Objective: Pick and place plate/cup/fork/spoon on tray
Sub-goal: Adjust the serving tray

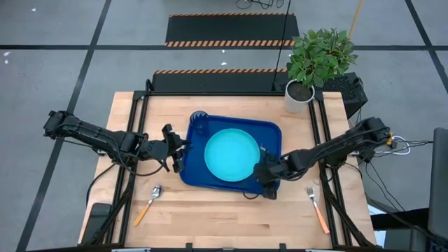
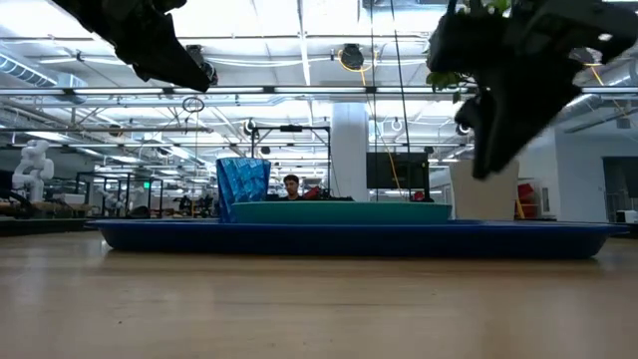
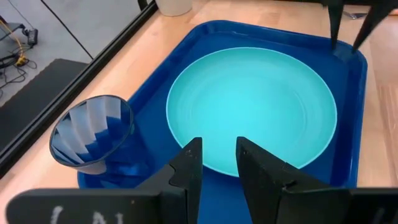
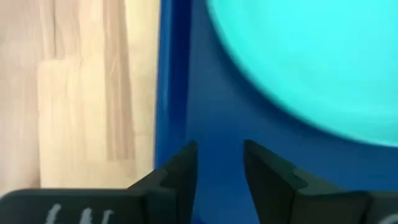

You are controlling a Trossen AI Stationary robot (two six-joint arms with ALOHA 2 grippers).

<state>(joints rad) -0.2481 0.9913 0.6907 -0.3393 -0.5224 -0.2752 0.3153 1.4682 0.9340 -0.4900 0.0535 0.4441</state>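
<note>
The dark blue tray [image 1: 269, 133] lies mid-table with the cyan plate [image 1: 234, 154] flat in it. The blue cup [image 1: 198, 124] stands upright in the tray's far left corner. The spoon [image 1: 148, 204] lies on the table near the front left, and the fork [image 1: 317, 208] near the front right. My left gripper [image 3: 219, 162] hangs open above the tray's left rim and points across the plate [image 3: 252, 106], with the cup [image 3: 92, 134] to one side. My right gripper [image 4: 221, 165] is open above the tray's near right corner [image 4: 180, 93], with nothing between its fingers.
A white plant pot [image 1: 299, 96] with a green plant stands at the table's far right corner. Bare wood lies along the table's near edge between spoon and fork. In the low view both arms hang well above the tray [image 2: 349, 237].
</note>
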